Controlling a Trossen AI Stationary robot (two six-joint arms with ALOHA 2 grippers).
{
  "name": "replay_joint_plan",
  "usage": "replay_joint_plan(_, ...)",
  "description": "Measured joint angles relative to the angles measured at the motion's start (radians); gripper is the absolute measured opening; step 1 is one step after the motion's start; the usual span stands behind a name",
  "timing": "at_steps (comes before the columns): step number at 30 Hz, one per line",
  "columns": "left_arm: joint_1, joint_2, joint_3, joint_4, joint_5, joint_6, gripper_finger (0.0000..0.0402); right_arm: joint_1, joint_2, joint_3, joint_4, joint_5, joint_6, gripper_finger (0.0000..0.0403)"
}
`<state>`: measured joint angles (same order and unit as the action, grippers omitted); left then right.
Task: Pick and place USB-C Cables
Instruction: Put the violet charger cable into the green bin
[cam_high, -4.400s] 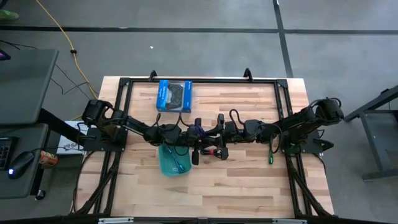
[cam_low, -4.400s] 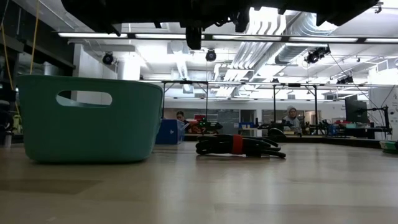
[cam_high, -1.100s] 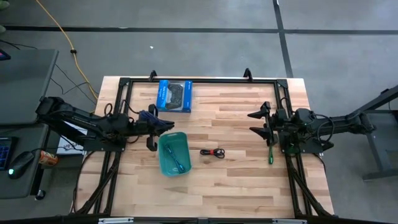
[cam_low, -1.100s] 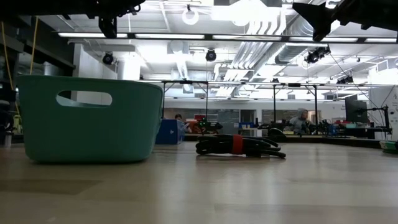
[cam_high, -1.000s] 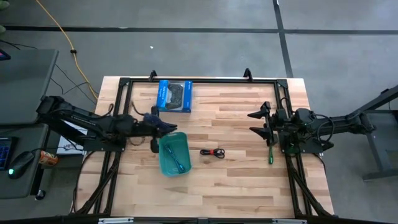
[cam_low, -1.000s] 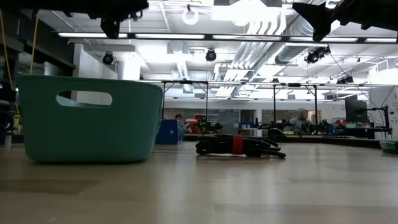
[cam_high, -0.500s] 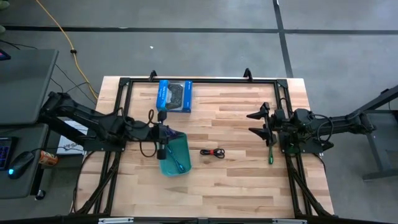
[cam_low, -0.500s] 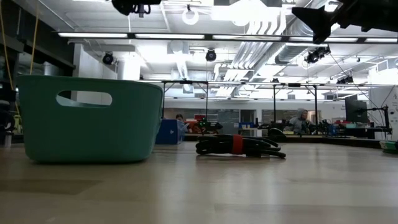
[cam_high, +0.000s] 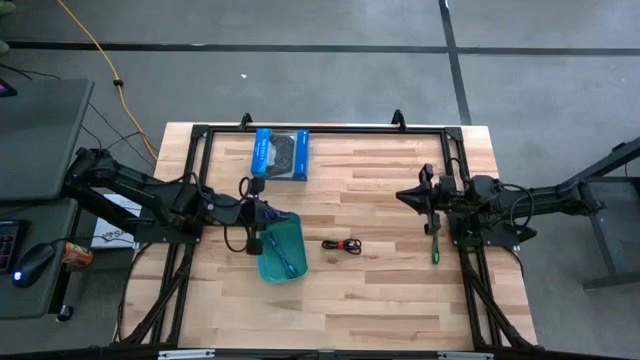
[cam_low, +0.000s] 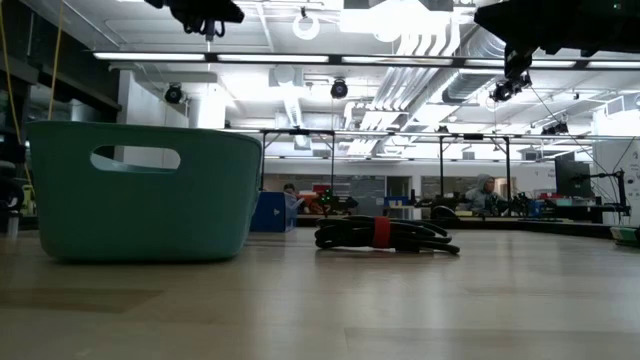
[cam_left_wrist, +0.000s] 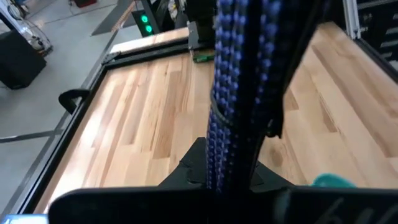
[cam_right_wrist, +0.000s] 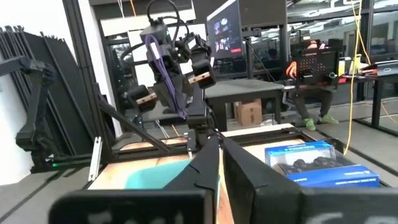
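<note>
Left gripper (cam_high: 262, 216) is clamped on the purple cable (cam_left_wrist: 233, 93), hanging over the left rim of the teal bin (cam_high: 290, 232) near the worktop's middle, where the blue-teal cable (cam_high: 283, 258) lies. Black cable (cam_high: 343, 245) sits mid-worktop just right of the bin, green cable (cam_high: 436, 245) by the right edge. Right gripper (cam_high: 422, 197) hovers by the right edge, fingers pinched together, empty.

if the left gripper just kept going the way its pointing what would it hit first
Probably the worktop well right of the teal bin: the left gripper, shut on the purple cable, hangs over the bin's left rim pointing mostly sideways to the right. Depth is hard to judge.
</note>
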<state>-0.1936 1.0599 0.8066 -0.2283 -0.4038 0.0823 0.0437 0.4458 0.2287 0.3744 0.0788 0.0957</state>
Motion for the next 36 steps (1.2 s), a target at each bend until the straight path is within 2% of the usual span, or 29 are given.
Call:
replay_joint_plan(3, 0.000, 0.000, 0.000, -0.032, 0.000, 0.000, 0.0000, 0.000, 0.000, 0.000, -0.003, 0.000, 0.008, 0.0024)
replay_joint_plan(6, 0.007, 0.000, 0.000, -0.069, 0.002, 0.029, 0.0000, 0.000, 0.000, 0.000, -0.014, 0.000, -0.020, 0.0005)
replay_joint_plan(9, 0.011, 0.012, 0.000, -0.140, 0.002, 0.103, 0.0000, 0.000, 0.000, 0.000, -0.026, 0.003, -0.051, 0.0006)
replay_joint_plan(13, 0.010, 0.060, 0.000, -0.175, 0.002, 0.120, 0.0000, 0.000, 0.000, 0.000, -0.041, 0.038, -0.076, 0.0001)
replay_joint_plan(18, -0.003, 0.186, 0.035, -0.250, 0.003, 0.136, 0.0000, 0.000, 0.010, 0.000, -0.041, 0.060, -0.078, 0.0001)
replay_joint_plan(22, -0.021, 0.340, 0.141, -0.417, 0.005, 0.105, 0.0000, 0.000, 0.024, 0.000, -0.044, 0.060, -0.078, 0.0000)
replay_joint_plan(26, -0.047, 0.474, 0.246, -0.536, 0.058, 0.069, 0.0000, 0.000, 0.033, 0.000, -0.052, 0.059, -0.078, 0.0000)
replay_joint_plan(32, -0.065, 0.600, 0.298, -0.573, 0.155, 0.087, 0.0000, 0.000, 0.033, 0.000, -0.052, 0.059, -0.078, 0.0000)
replay_joint_plan(36, -0.055, 0.664, 0.298, -0.603, 0.158, 0.120, 0.0000, 0.000, 0.032, 0.000, -0.052, 0.058, -0.078, 0.0000)
